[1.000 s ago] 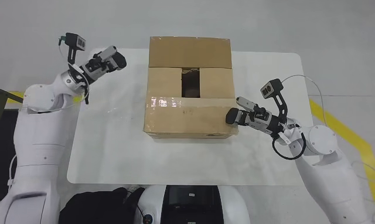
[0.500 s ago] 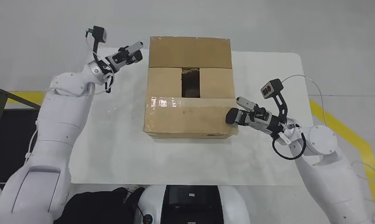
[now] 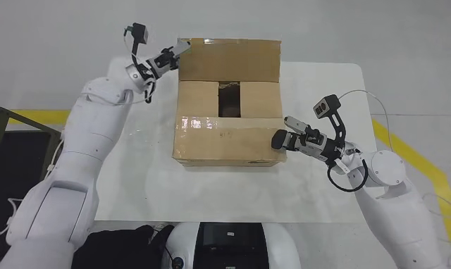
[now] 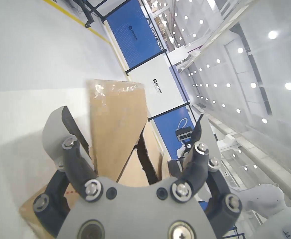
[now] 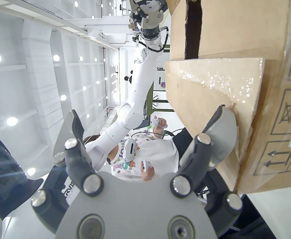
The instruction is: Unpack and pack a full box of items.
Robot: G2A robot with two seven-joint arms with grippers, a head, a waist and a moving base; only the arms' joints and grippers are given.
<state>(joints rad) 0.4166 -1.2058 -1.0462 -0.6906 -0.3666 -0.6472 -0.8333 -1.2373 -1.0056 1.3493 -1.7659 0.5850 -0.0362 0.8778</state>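
A brown cardboard box (image 3: 225,139) stands mid-table, its flaps folded down with a dark gap (image 3: 229,100) between the two inner ones. My left gripper (image 3: 177,52) is at the far left corner of the far flap (image 3: 229,58). In the left wrist view it (image 4: 133,128) is open, with the flap's edge (image 4: 115,125) between its fingers. My right gripper (image 3: 280,139) sits at the box's near right corner. It (image 5: 148,123) is open, one finger (image 5: 222,123) against the corner of the near flap (image 5: 210,80).
The white table (image 3: 134,177) has bare surface left, right and in front of the box. Its right edge (image 3: 370,128) runs beneath my right arm. A yellow floor line (image 3: 402,146) runs past the table's right side.
My left arm swung right from the table's far left to the box's far left corner. The far flap now stands slightly raised. The right arm has not moved.
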